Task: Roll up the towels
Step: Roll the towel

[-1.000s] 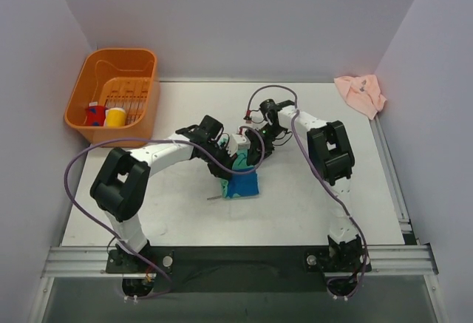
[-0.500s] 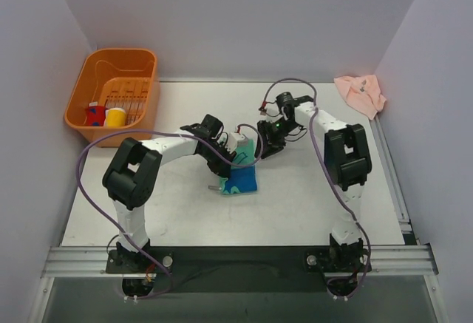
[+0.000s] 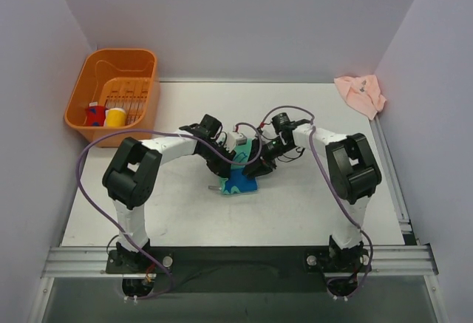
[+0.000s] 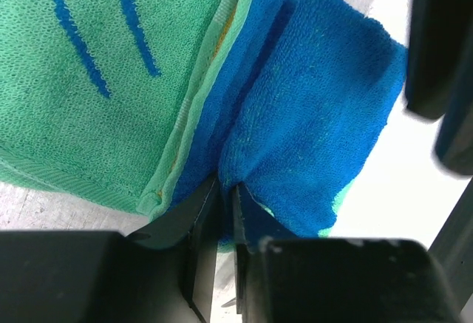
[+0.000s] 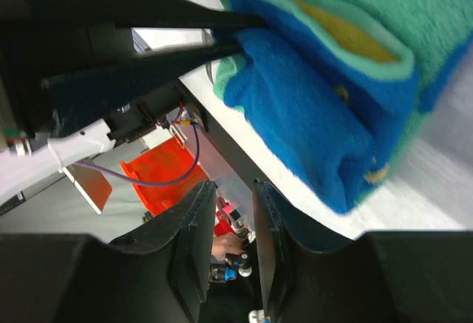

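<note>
Green-blue towel [image 3: 241, 181] at barely parted left end effector [image 4: 225, 188], hold unclear; beside slightly open, empty right end effector [image 5: 233, 190].

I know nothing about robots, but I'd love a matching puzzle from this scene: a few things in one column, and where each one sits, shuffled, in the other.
Things:
1. green and blue towel
2. pink towel
3. orange basket
4. yellow object

Places:
A. far left corner of the table
B. middle of the table
C. inside the basket
D. far right corner, crumpled

Pairs: 1-B, 2-D, 3-A, 4-C
</note>
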Available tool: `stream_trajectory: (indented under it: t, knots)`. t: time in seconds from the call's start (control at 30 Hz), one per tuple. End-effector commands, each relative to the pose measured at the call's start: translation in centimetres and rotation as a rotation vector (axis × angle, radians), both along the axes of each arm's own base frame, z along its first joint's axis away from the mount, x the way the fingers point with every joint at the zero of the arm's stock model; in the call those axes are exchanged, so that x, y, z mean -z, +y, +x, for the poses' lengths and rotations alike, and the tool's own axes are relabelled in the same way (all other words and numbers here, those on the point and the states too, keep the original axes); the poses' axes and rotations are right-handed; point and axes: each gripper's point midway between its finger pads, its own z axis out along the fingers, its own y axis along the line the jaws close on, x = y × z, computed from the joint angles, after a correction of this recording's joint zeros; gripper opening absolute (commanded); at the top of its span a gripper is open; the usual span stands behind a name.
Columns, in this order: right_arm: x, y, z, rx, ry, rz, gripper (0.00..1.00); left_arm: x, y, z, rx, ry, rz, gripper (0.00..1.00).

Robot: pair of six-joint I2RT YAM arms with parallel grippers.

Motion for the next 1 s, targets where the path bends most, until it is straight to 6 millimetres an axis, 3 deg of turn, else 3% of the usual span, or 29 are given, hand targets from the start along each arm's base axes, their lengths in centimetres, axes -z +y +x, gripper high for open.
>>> stream_trajectory:
  t: [0.0,0.2,0.47,0.57,0.6,0.67,0.77,0.8,0.97]
  knots:
    - [-0.1,1.7,1.2,0.034,0.033,0.044,0.28,1.4,0.4,0.3,-0.013,0.008,0.01,0.24]
    - [6.4,-0.1,-0.1,0.071,0.184,-0.084,0.26,1.0,1.1,0.3,-0.012,0.011,-0.013,0.38]
    - [7.5,-0.1,-0.7,0.044,0.188,-0.144,0.25,-1.6,4.9,2.5,-0.096,-0.068,-0.021,0.58]
    - [7.5,-0.2,-0.6,0.035,0.172,-0.16,0.22,-5.0,5.5,3.2,-0.116,-0.208,-0.053,0.62]
    - [7.5,-0.2,-0.7,0.032,0.172,-0.167,0.22,-4.8,5.8,2.5,-0.118,-0.219,-0.055,0.66]
    - [7.4,-0.1,-0.8,0.021,0.157,-0.176,0.22,-7.1,5.5,2.8,-0.112,-0.333,-0.089,0.73]
    - [7.2,0.0,-0.7,0.015,0.141,-0.185,0.22,-7.5,4.2,0.8,-0.022,-0.455,-0.018,0.73]
    - [7.1,0.0,-0.7,0.013,0.138,-0.189,0.22,-7.5,2.5,-0.9,0.051,-0.486,-0.007,0.74]
    - [7.0,0.1,-0.7,0.012,0.139,-0.193,0.22,-6.3,0.5,-3.7,0.225,-0.648,0.087,0.74]
